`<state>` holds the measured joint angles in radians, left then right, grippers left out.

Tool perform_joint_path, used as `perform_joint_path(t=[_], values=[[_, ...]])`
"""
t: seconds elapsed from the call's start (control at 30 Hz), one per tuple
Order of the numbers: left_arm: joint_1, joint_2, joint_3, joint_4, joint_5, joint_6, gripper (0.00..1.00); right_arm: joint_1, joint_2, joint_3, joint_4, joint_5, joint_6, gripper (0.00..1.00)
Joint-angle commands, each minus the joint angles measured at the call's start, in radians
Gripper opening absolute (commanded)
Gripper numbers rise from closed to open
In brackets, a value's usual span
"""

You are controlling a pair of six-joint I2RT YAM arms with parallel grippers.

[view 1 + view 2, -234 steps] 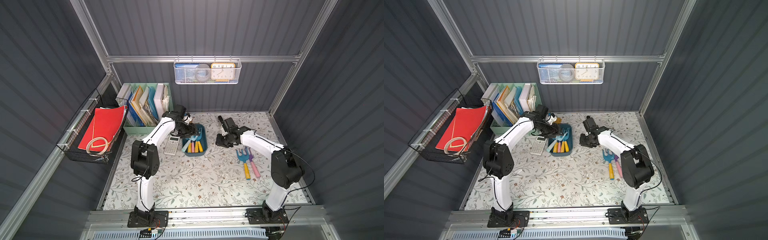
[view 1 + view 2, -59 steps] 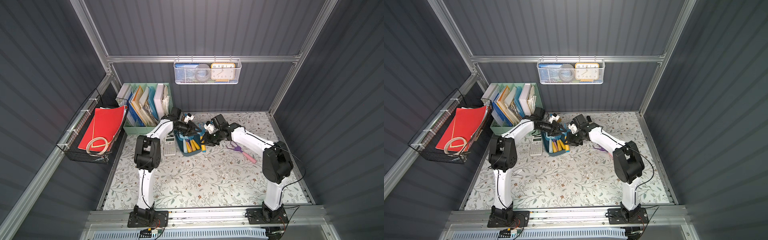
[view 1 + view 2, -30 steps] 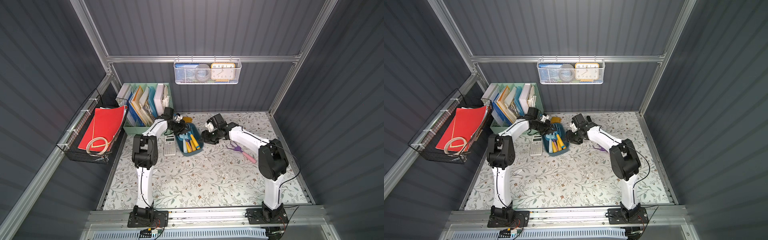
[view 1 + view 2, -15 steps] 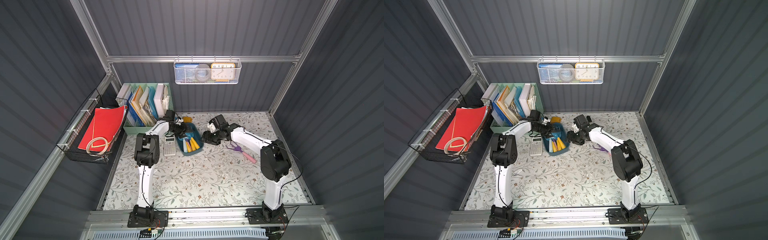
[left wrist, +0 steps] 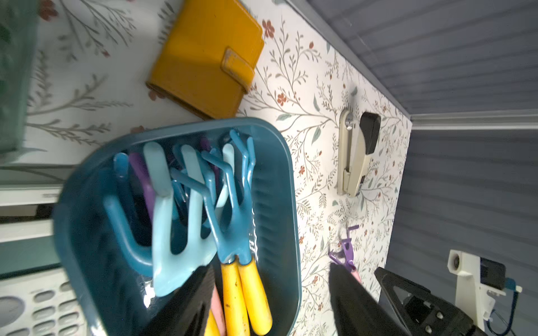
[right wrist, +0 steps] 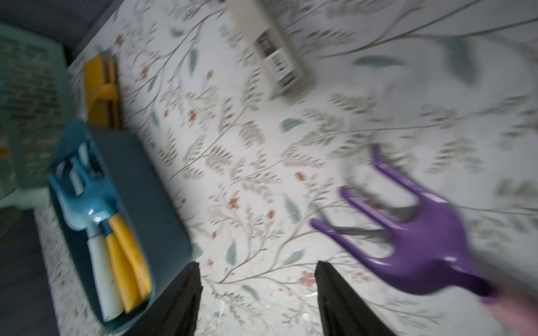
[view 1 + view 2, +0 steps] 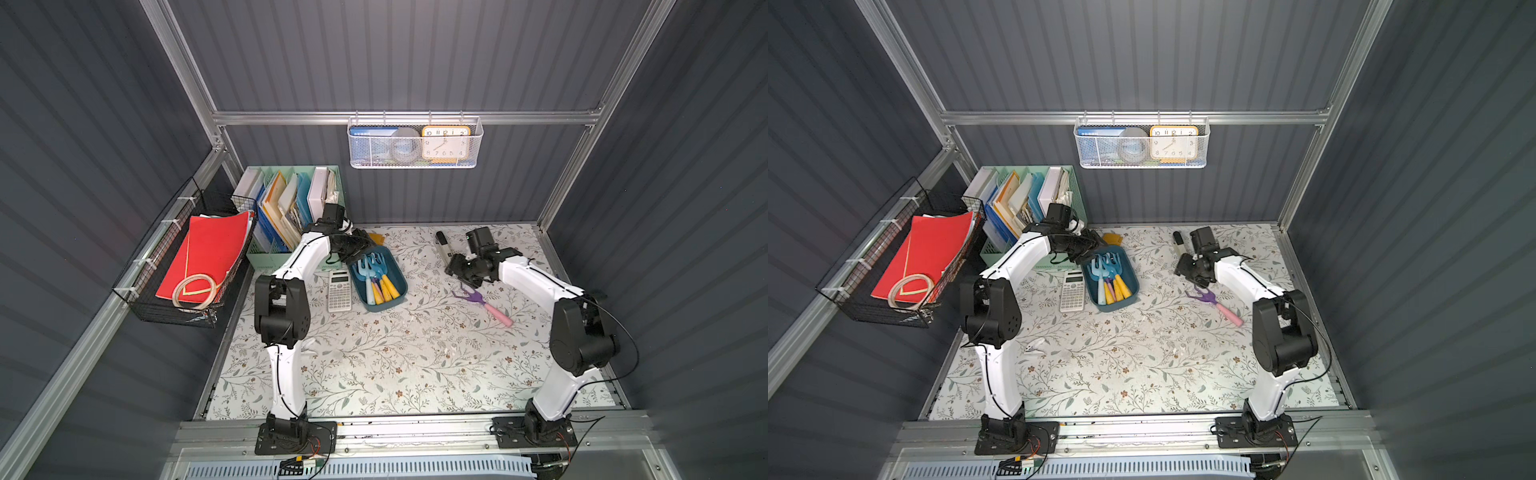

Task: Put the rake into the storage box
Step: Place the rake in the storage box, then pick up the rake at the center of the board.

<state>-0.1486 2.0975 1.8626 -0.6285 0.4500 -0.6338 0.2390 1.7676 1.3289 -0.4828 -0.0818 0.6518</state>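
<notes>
Jaws on both arms stood apart and empty. The left jaws hung by the far left corner of the shallow teal-blue plastic storage box (image 7: 384,306). The right jaws hovered just beyond the tines of the purple plastic rake with the pink handle (image 7: 484,304), which lay flat on the floral bench (image 7: 415,353), right of the box and apart from it. You'd have done best to straddle its handle squarely near the neck, lift it clear of the box wall, and lay it alongside the blue rakes (image 7: 372,266).
</notes>
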Motion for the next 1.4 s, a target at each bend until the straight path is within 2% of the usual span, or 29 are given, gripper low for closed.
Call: perform_joint_path(t=[0.0,0.2,0.33,0.47,0.6,0.87,1.13,1.37], values=[[0.01,-0.05,-0.017,-0.008,-0.114,-0.027,0.68,-0.065,-0.034,-0.051,-0.078,0.157,0.044,0.66],[0.012,-0.031,-0.016,-0.004,-0.066,-0.042,0.68,-0.146,-0.019,-0.103,-0.142,0.181,0.02,0.66],[0.012,-0.019,-0.017,0.003,-0.033,-0.05,0.68,-0.152,-0.002,-0.148,-0.144,0.112,-0.004,0.66],[0.012,-0.009,-0.016,0.0,-0.022,-0.051,0.67,-0.138,-0.014,-0.212,-0.119,0.018,-0.012,0.66],[0.012,0.003,-0.012,-0.002,-0.005,-0.053,0.67,-0.103,-0.031,-0.259,-0.128,0.011,-0.037,0.66],[0.012,0.017,-0.022,-0.001,0.016,-0.055,0.67,-0.046,-0.027,-0.259,-0.143,-0.107,-0.037,0.66],[0.012,0.015,-0.027,-0.001,0.018,-0.055,0.67,0.085,-0.051,-0.254,-0.229,-0.025,-0.029,0.65],[0.012,0.031,-0.025,-0.002,0.024,-0.058,0.67,0.114,-0.152,-0.359,-0.24,0.011,-0.004,0.66]])
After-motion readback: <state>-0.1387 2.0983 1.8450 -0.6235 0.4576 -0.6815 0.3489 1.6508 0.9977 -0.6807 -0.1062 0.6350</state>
